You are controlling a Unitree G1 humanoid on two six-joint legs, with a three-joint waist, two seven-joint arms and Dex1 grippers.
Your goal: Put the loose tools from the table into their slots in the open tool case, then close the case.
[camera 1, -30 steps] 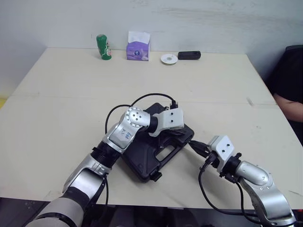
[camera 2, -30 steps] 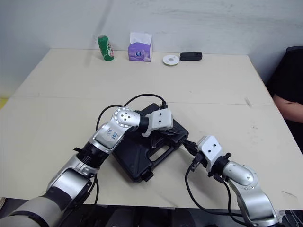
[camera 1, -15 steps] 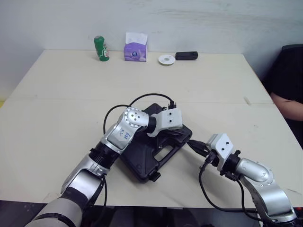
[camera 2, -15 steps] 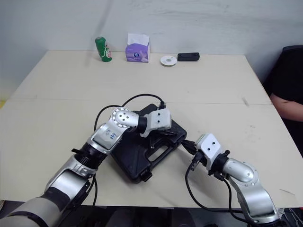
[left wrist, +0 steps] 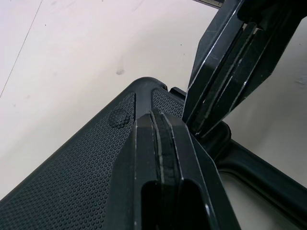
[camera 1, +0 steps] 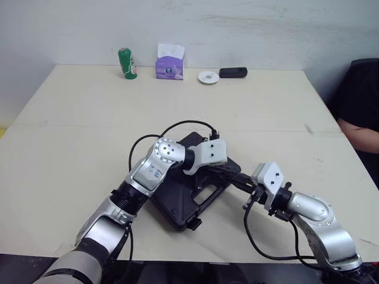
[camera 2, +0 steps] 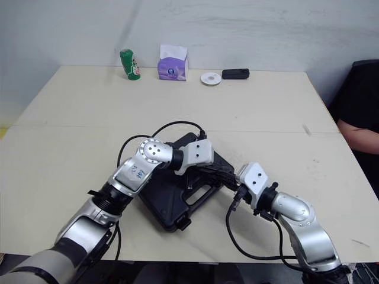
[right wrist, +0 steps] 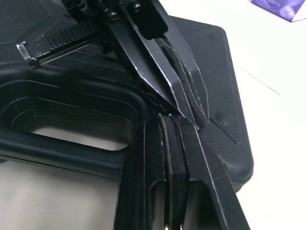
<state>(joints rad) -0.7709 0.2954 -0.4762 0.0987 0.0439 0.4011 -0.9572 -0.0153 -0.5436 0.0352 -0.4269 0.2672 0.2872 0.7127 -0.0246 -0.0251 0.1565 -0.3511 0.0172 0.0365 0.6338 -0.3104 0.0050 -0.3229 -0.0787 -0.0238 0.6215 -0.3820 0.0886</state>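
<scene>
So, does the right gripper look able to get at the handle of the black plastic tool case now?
Probably yes: the shut right gripper is at the handle edge of the black plastic tool case; only the left gripper crowds it there.

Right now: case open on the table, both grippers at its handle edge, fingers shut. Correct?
No: the case is closed, as the left eye view shows. The left gripper and right gripper are at its handle edge, fingers shut.
</scene>
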